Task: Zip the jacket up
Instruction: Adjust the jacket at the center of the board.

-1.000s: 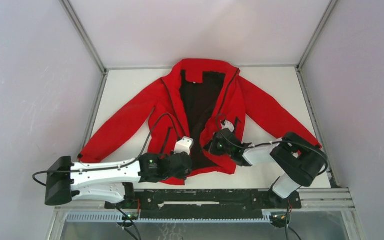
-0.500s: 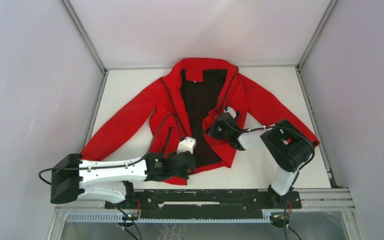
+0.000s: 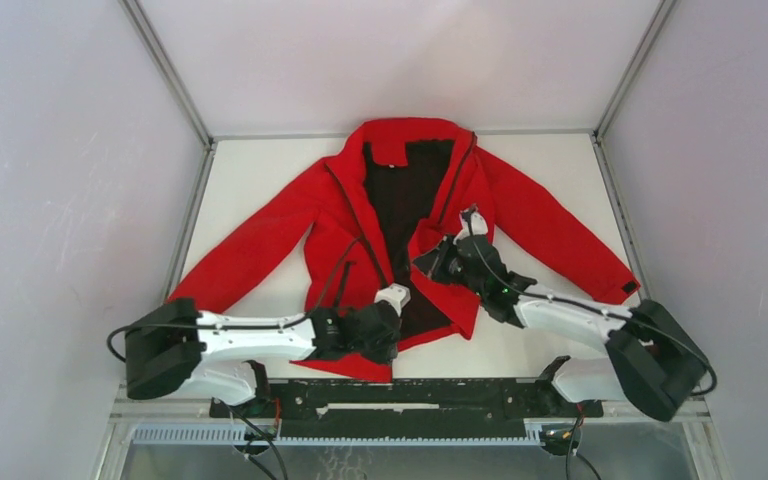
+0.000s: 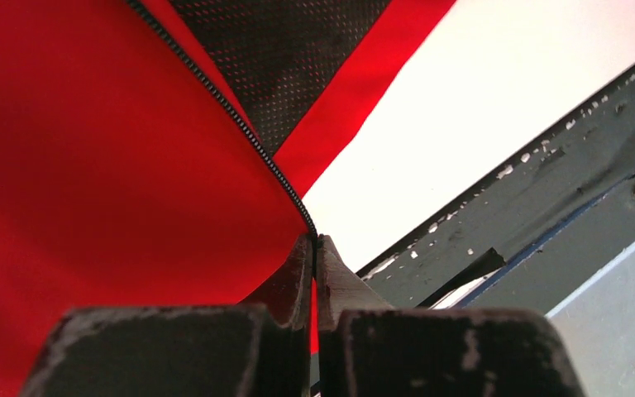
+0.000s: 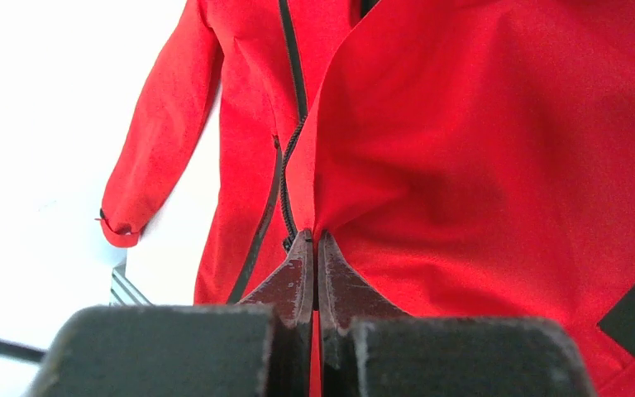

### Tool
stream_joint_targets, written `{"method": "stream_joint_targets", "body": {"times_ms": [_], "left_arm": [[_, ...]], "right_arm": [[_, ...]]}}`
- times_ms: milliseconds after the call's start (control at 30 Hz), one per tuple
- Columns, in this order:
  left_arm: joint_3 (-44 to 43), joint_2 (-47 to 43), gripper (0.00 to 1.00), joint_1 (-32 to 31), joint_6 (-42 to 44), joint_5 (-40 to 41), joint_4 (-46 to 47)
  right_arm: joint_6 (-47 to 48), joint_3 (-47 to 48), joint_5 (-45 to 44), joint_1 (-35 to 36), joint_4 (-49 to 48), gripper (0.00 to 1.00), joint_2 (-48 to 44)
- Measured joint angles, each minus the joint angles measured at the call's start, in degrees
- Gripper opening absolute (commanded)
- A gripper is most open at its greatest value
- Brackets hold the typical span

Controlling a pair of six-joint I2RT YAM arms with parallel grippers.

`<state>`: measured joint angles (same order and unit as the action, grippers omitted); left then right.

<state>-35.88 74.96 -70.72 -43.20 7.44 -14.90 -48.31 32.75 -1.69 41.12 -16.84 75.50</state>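
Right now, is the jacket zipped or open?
Open. The jacket lies spread with black lining showing down the middle; the left gripper and right gripper each pinch one side's edge.

From the L wrist cam we saw the left gripper (image 4: 315, 244) w/ fingers pressed together on the red edge of the jacket (image 4: 91, 165), prob. at the lower end of the zipper (image 4: 231, 114). Black mesh lining (image 4: 281, 50) showed above. White table (image 4: 463, 107) and dark rail (image 4: 546, 207) lay to the right.
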Motion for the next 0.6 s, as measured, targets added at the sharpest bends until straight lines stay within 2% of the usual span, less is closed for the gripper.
{"method": "stream_joint_targets", "body": {"times_ms": [400, 600], "left_arm": [[-3.76, 13.42, 0.00, -1.31, 0.68, -7.21, 11.37], [-4.70, 16.20, 0.00, 1.40, -0.09, -7.82, 15.10]], "right_arm": [[1.18, -8.07, -6.60, 3.98, 11.74, 0.00, -20.96], [1.11, -10.88, -10.75, 6.12, 18.40, 0.00, -32.74]]}}
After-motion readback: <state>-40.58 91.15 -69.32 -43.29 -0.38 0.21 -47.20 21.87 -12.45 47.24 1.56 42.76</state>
